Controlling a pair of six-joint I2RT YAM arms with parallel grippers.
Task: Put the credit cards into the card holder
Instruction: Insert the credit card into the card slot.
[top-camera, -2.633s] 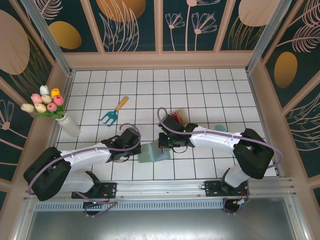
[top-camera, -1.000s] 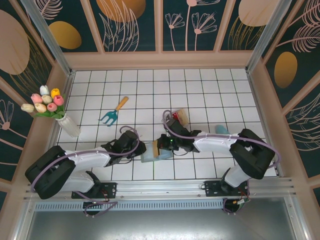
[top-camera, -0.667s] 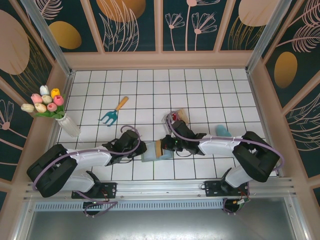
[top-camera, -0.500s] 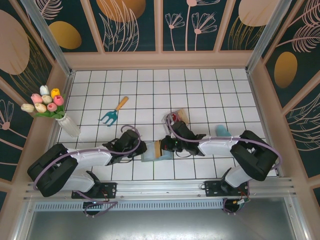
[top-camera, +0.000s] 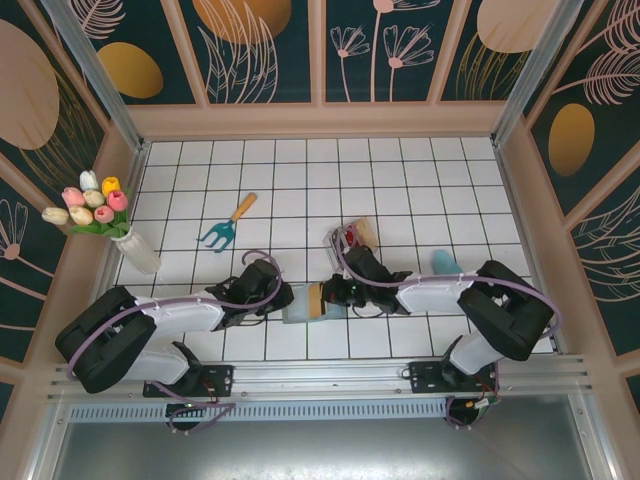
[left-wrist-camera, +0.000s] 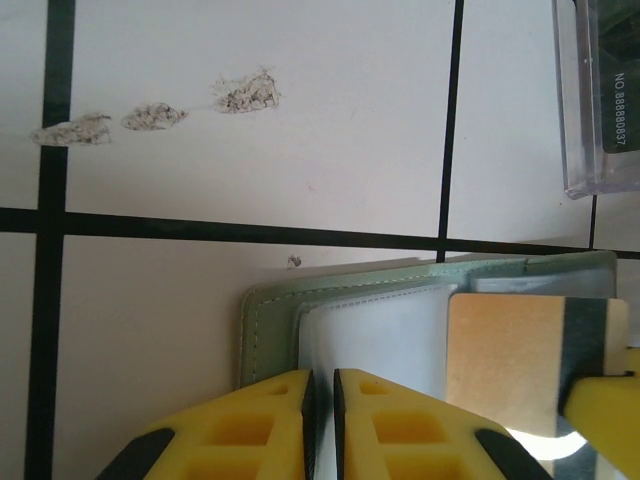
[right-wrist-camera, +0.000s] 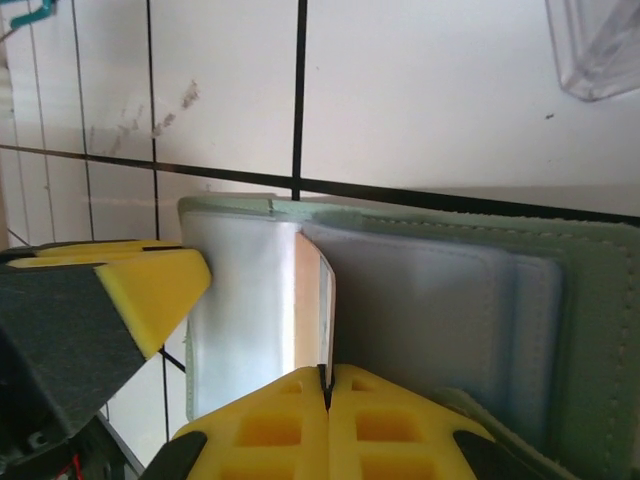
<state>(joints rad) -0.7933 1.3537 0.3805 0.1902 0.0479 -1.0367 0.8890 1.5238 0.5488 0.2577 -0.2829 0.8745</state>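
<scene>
The sage-green card holder (top-camera: 303, 310) lies open on the tiles between the two arms. My left gripper (left-wrist-camera: 322, 378) is shut on its pale grey inner pocket (left-wrist-camera: 372, 335), holding that flap. A tan card (left-wrist-camera: 503, 350) with a dark stripe stands on edge over the pockets, and my right gripper (right-wrist-camera: 327, 375) is shut on it. The card (right-wrist-camera: 311, 305) shows edge-on between two grey pockets of the holder (right-wrist-camera: 590, 320). From above, the right gripper (top-camera: 334, 293) and left gripper (top-camera: 281, 299) nearly meet over the holder. More cards, red and dark, sit in the clear tray (top-camera: 356, 236).
A teal garden fork (top-camera: 227, 226) lies at the back left. A vase of tulips (top-camera: 105, 218) stands by the left wall. A small teal object (top-camera: 443, 262) rests behind the right arm. The clear tray's corner (left-wrist-camera: 598, 110) is close beyond the holder.
My right gripper has come down a little over the holder, carrying the tan card. The left gripper shifted slightly toward the holder. In the last half second almost nothing moved.
</scene>
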